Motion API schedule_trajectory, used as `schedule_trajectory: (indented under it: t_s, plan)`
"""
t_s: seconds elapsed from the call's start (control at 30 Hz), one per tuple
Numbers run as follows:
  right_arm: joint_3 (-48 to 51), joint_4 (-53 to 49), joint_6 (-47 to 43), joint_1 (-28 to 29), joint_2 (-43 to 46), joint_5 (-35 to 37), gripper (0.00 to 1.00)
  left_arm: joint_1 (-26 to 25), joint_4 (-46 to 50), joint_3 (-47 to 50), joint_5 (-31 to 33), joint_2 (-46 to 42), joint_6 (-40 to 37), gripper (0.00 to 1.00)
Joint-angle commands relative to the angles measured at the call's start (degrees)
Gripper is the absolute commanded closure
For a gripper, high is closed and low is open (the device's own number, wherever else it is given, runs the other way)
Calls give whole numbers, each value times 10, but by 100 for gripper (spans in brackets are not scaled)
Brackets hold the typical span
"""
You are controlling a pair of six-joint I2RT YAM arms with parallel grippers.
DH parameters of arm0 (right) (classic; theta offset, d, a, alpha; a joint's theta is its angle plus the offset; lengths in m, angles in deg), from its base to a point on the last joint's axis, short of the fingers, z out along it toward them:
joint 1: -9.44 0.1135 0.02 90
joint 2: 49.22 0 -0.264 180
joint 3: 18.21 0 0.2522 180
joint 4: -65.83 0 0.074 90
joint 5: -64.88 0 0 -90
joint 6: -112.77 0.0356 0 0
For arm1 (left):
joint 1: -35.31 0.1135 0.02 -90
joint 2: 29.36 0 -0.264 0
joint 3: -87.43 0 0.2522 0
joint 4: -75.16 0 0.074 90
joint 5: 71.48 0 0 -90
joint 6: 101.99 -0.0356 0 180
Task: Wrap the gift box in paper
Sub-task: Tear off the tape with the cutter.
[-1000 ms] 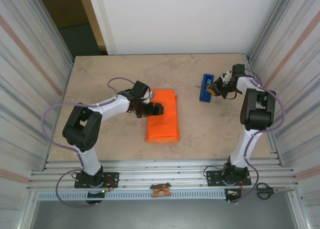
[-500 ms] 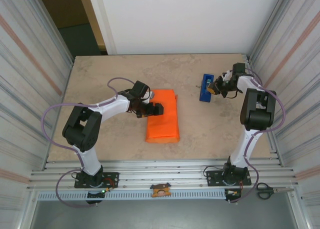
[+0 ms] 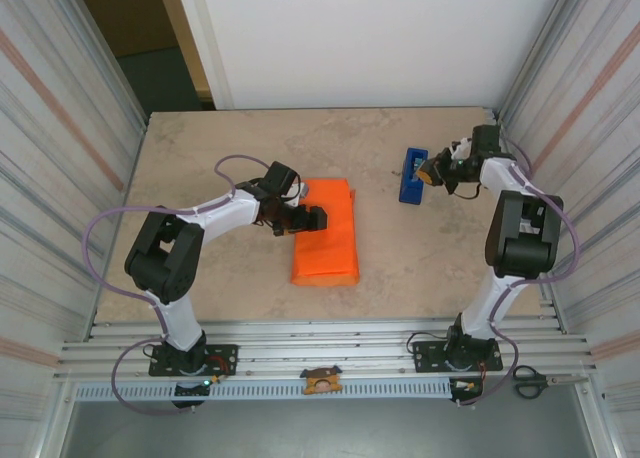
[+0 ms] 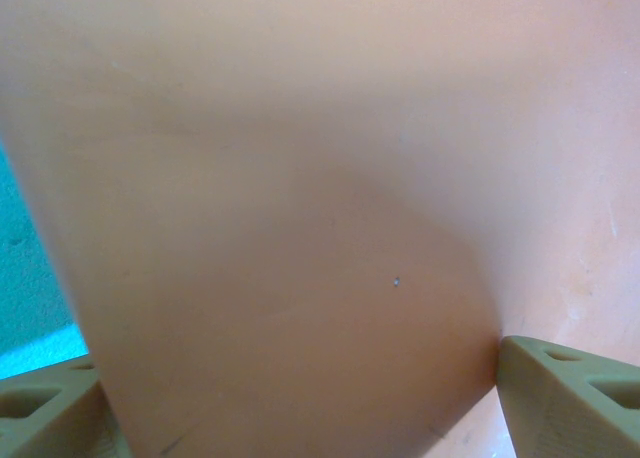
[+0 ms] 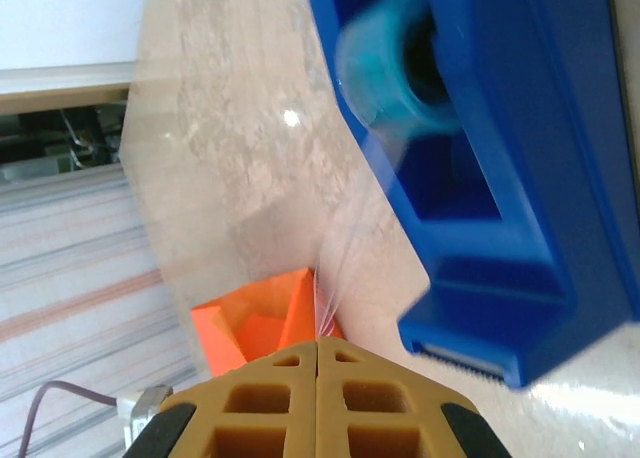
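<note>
Tape between dispenser and right end effector

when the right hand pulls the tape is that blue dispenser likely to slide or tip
It may slide: the dispenser sits unbraced on the smooth table. Its narrow body could tip. The tape in the right hand looks thin and limp.

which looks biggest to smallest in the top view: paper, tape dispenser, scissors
1. paper, clearly the largest.
2. tape dispenser and scissors look about alike: the dispenser is shorter but solid, the scissors longer but thin-bladed. Too close to rank.
</note>
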Motion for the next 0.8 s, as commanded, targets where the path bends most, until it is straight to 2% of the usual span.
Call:
schedule_trajectory:
  t_s: [0.0, 0.4, 0.77]
  plan:
    - [51, 16, 31, 6, 50, -40, 100, -19, 38, 35, 39, 59, -29, 13]
    - [192, 53, 48, 13, 131, -27, 100, -20, 38, 31, 35, 66, -29, 13]
    - [235, 95, 52, 13, 114, -27, 100, -21, 38, 32, 34, 68, -29, 13]
